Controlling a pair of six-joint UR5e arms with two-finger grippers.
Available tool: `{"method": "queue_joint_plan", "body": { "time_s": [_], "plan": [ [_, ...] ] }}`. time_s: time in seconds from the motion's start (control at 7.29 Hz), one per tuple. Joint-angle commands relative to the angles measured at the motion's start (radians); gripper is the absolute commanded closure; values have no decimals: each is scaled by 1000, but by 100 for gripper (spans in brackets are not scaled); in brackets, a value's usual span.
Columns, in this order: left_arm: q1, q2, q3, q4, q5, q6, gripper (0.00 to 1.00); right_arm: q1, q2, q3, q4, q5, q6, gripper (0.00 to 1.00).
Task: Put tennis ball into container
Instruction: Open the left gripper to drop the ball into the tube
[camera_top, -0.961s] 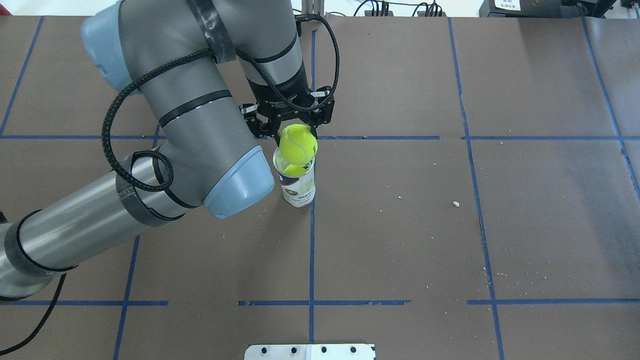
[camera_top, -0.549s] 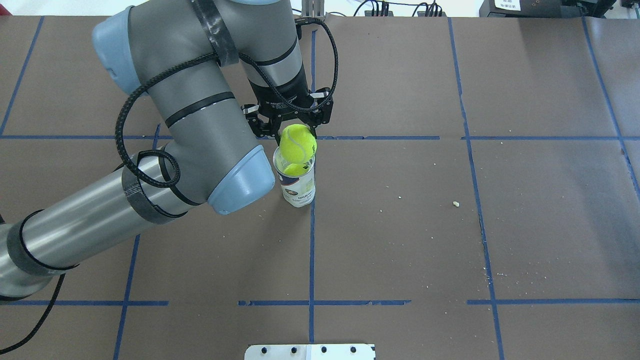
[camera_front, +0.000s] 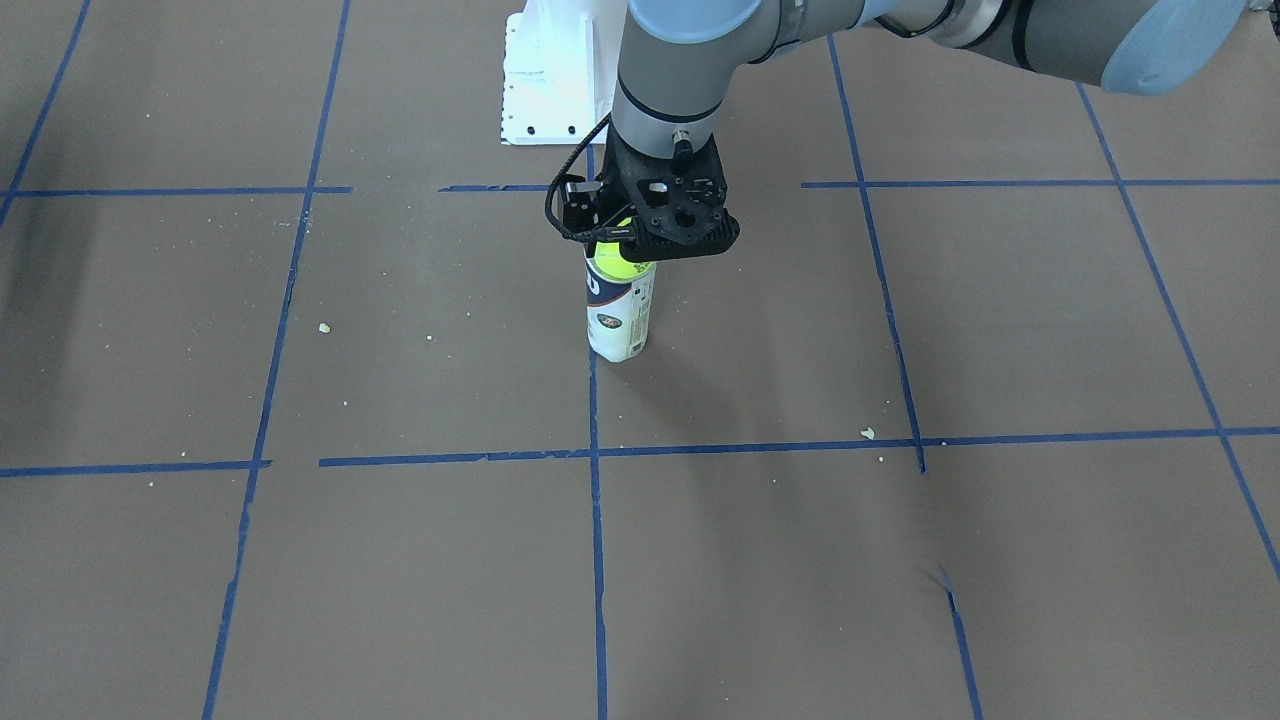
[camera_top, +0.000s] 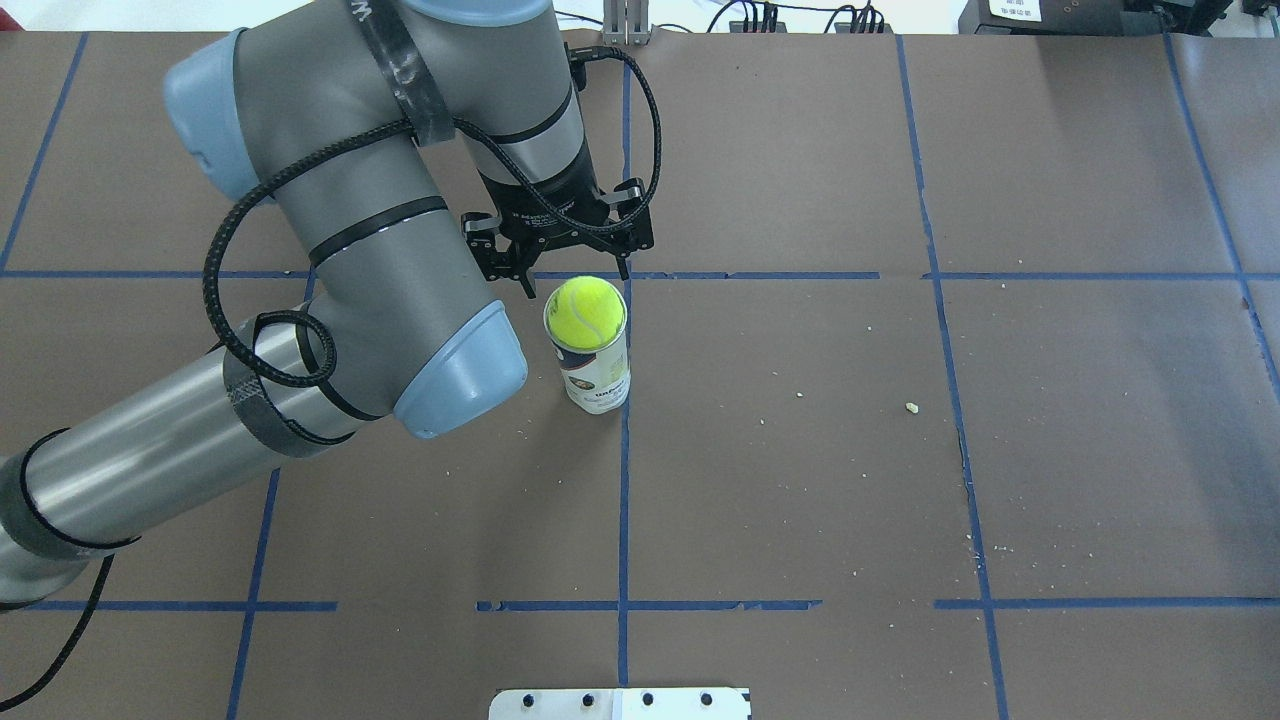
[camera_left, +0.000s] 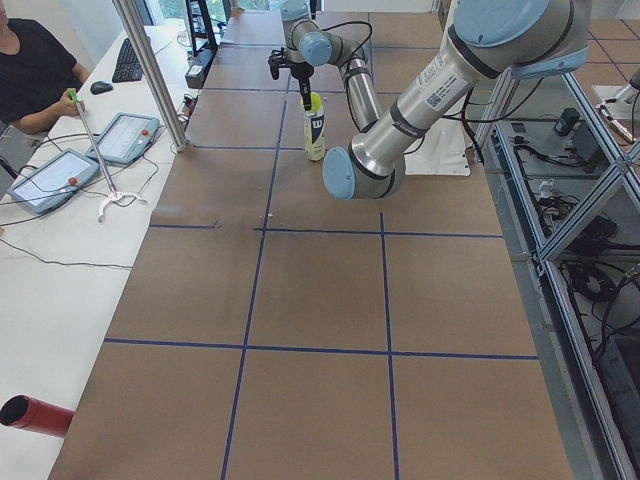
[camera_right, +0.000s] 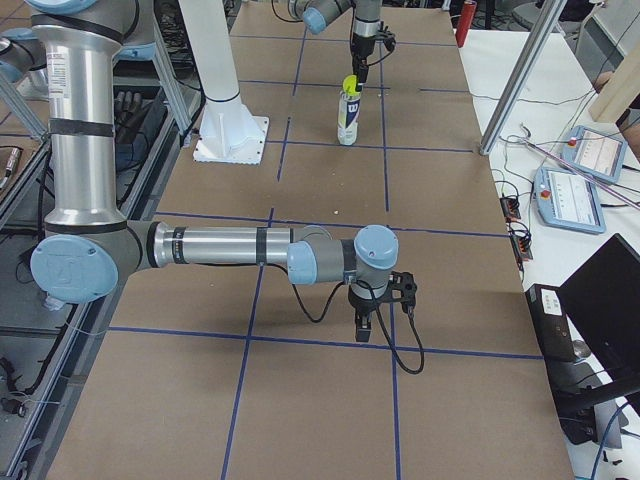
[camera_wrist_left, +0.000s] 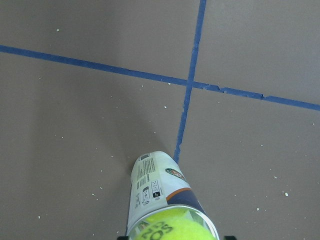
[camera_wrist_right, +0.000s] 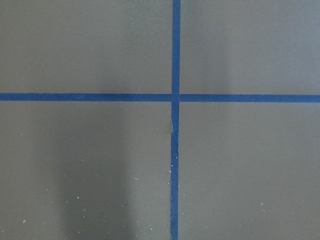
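Seeing left gripper (camera_top: 572, 272) spread wide over tennis ball (camera_top: 586, 311) seated in container (camera_top: 597, 378) mouth, we are favouring a straight-up retreat.

arm links (camera_top: 150, 450): silver-grey tubes with thin black bands
joint caps (camera_top: 465, 365): pale blue, rounded
cable (camera_top: 210, 265): black braided hose, strapped on with black tape
left gripper (camera_top: 573, 280): black, small white lettering
base (camera_front: 545, 80): white plate, dark screws

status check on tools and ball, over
Left tool open just above see-through labelled tube. Fuzzy yellow-green tennis ball sitting in its mouth, not gripped. Right tool far off, wide open. Nothing seen blocking.
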Motion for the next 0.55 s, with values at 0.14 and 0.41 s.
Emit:
{"method": "queue_joint_plan", "body": {
  "time_s": [0.14, 0.41],
  "plan": [
    [-1, 4, -33, 0, 0, 3, 0, 0, 0, 0, 0, 0, 0, 0],
    [-4, 105, -210, 0, 5, 7, 0, 0, 0, 0, 0, 0, 0, 0]
  ]
}}
